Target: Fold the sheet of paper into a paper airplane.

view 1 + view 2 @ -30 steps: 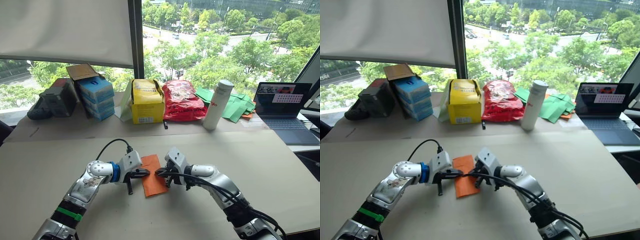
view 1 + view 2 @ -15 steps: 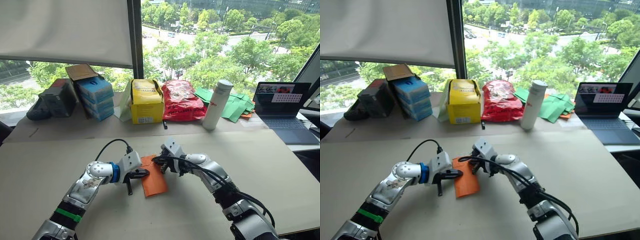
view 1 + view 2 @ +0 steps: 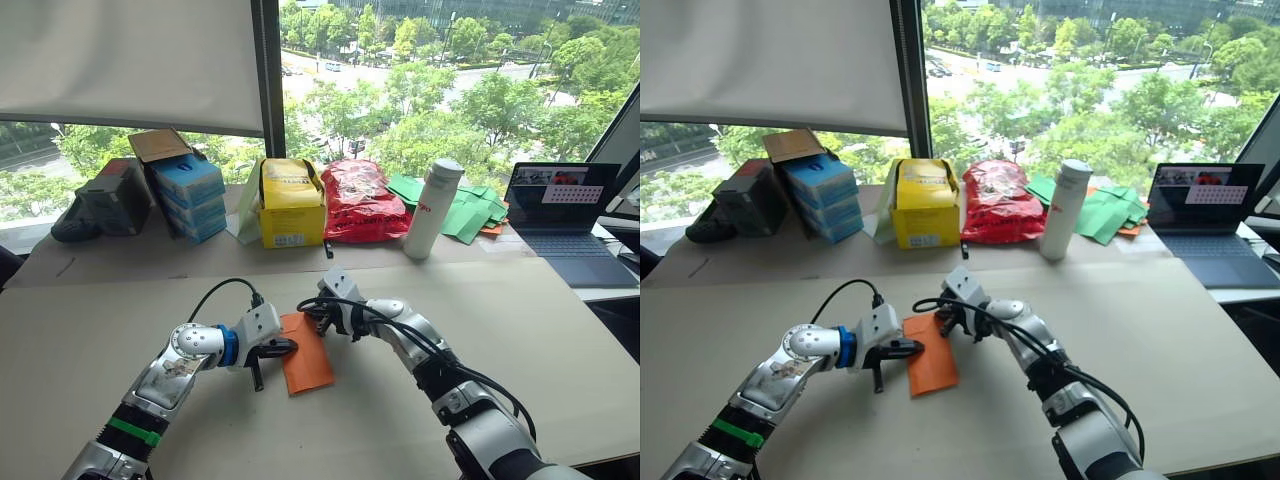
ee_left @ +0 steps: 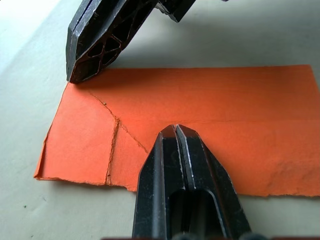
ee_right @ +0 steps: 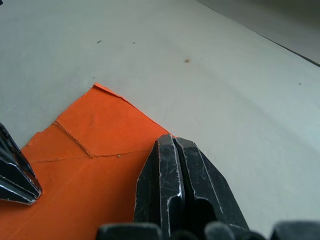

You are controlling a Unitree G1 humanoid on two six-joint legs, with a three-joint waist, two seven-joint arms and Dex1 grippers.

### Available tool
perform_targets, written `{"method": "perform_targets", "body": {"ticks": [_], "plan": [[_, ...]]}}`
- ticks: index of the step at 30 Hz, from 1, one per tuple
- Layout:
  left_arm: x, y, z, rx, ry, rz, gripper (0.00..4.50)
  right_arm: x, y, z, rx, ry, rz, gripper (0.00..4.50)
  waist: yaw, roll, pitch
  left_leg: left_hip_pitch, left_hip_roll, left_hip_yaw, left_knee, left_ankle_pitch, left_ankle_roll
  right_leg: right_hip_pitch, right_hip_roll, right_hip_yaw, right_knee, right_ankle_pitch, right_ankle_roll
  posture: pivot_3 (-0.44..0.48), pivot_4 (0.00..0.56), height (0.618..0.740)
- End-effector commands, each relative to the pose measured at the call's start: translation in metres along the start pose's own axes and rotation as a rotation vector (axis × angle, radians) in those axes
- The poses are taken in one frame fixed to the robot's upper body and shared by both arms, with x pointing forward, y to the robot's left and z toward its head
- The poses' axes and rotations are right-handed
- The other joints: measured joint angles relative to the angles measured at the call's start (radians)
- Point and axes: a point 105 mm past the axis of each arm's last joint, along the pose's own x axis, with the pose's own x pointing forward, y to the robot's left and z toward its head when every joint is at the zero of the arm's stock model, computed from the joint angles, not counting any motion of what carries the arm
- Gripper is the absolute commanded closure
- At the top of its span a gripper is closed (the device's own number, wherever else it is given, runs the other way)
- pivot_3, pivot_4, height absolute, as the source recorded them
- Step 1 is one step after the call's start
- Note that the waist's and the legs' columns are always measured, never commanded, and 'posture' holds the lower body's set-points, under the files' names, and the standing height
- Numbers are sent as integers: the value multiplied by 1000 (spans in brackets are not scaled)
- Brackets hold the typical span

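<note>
The sheet of paper lies flat on the table, bright orange, folded into a narrow rectangle with crease lines near its far end. My left gripper is shut, its tip resting on the sheet's left edge. My right gripper is shut too. Its tip touches the sheet's far corner, close to the diagonal creases. Each wrist view also shows the other gripper's black fingers at the paper.
Along the back of the table stand blue boxes, a dark case, a yellow box, a red crinkly bag, a white bottle, green papers and an open laptop.
My right gripper has moved from the sheet's right edge up to its far corner. The left gripper and the sheet have stayed put.
</note>
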Motion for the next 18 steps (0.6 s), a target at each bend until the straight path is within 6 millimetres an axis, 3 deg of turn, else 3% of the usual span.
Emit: {"method": "perform_targets", "body": {"ticks": [1,10,18], "plan": [[-1,-4,-25,-40,104,0,4500,-4,4,-15,-1,37,23,4463,1,0,0,0,0,0,-1,0,0,0,0,0,0,0,0,0,150,740],[-1,-3,-25,-40,104,5,4500,-18,30,-29,-18,64,128,4463,2,0,0,0,0,0,-5,0,0,-1,-1,0,-2,-1,-1,0,150,740],[-1,-3,-25,-37,108,2,4500,-31,38,-43,-7,113,155,4463,4,0,0,1,0,0,-5,0,0,0,-1,0,-2,-1,-1,0,150,740]]}}
